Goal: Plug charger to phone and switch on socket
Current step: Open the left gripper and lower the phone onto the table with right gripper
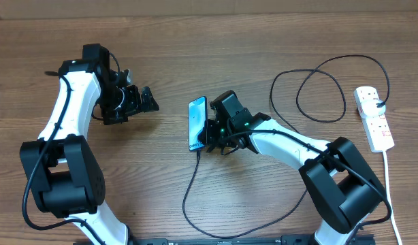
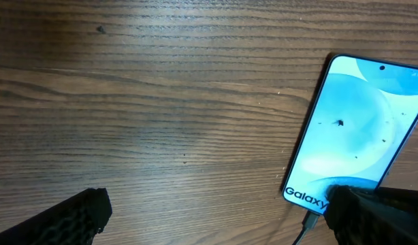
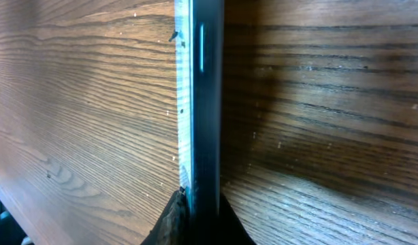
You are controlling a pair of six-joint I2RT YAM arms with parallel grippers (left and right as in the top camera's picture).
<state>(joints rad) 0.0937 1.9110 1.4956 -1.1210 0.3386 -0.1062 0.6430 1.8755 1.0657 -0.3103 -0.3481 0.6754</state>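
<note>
Around the phone (image 1: 197, 121), the right gripper (image 1: 206, 136) is clamped, the charger (image 1: 184, 194) tip partly hidden; left gripper (image 1: 142, 99) gapes open.

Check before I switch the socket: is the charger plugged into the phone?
Apparently in: the charger meets the phone at its bottom edge; full seating unclear.

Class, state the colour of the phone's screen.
The phone has a light blue gradient screen, clearest in the left wrist view.

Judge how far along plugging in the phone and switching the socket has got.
Done: the charger tip looks seated in the phone. In hand: the right gripper pinches the phone's edge; the left gripper is open. Left: the socket switch, with no gripper near.
</note>
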